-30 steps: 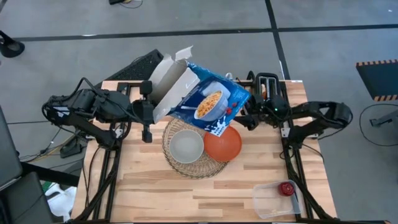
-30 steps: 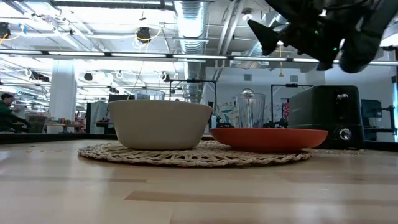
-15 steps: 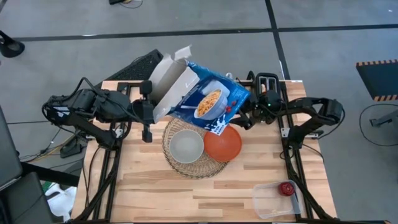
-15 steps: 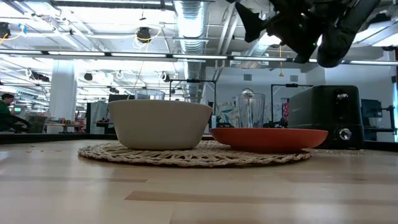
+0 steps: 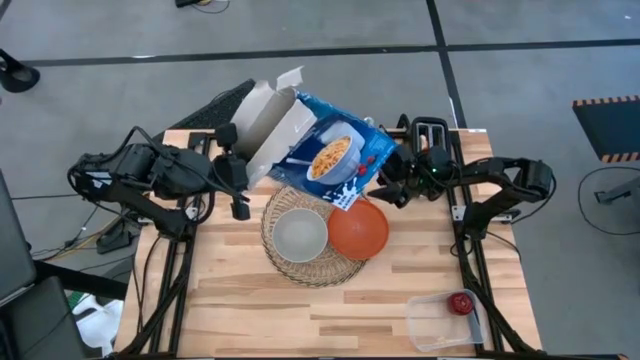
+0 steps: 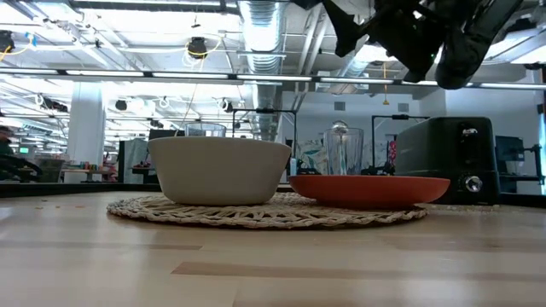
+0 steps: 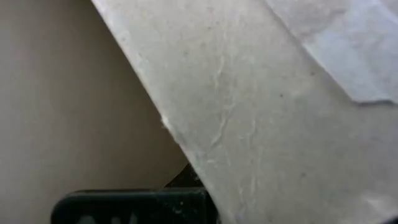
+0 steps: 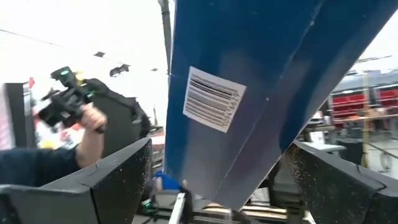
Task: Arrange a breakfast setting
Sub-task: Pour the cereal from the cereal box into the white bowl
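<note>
**Cereal box held up by the left arm over the far side of the mat**

The right gripper (image 5: 385, 182) is open at the bottom end of the cereal box (image 5: 335, 160), its two fingers (image 8: 106, 180) spread before the blue side that carries a barcode. The box hangs tilted above the table, its open flaps pointing far and left. The left gripper (image 5: 238, 172) sits at those open flaps; from its wrist camera only pale cardboard (image 7: 249, 106) fills the view, and its fingers grip the flap.

Below the box, the woven mat (image 5: 300, 268) lies in the middle of the table (image 5: 250, 310). The grey bowl (image 5: 300, 233) stands on the mat's left part, and the orange plate (image 5: 358, 230) lies to the right of it, overlapping the mat's right edge and nearly touching the bowl. From table height the bowl (image 6: 220, 169) and plate (image 6: 368, 189) stand side by side on the mat (image 6: 264, 213), with the black toaster (image 6: 448, 158) behind at the far right.

The red apple (image 5: 460, 302) rests in a clear tray (image 5: 430, 322) at the near right corner, well apart from the mat.
</note>
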`<state>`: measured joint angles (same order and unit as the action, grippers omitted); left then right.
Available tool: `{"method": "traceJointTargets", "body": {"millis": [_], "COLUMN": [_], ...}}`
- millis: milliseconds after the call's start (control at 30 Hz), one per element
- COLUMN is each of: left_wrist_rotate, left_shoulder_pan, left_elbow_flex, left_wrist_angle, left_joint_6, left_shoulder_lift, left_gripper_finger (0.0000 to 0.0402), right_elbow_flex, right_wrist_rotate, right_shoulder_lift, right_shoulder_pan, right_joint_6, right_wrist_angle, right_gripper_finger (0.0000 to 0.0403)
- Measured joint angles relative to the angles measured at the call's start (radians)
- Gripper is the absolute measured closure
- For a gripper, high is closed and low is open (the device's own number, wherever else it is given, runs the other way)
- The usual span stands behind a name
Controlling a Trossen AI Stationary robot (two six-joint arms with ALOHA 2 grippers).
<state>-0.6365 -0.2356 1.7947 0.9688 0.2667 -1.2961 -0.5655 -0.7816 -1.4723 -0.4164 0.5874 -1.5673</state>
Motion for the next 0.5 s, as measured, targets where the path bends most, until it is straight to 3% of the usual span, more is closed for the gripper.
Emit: {"method": "traceJointTargets", "body": {"millis": [500], "left_wrist_rotate": [-0.05], "left_shoulder_pan": [0.013], "left_elbow_flex": [0.0], "left_wrist_angle": [0.006], "left_joint_6": [0.019], "left_shoulder_lift": [-0.064], "left_gripper_finger": [0.0401], "right_elbow_flex": [0.002], "right_wrist_rotate": [0.146], "right_shoulder_lift": [0.0], "right_shoulder_pan": [0.017], "right_joint_6": [0.026], "right_wrist_angle": [0.046], "right_gripper_finger": [0.001]}}
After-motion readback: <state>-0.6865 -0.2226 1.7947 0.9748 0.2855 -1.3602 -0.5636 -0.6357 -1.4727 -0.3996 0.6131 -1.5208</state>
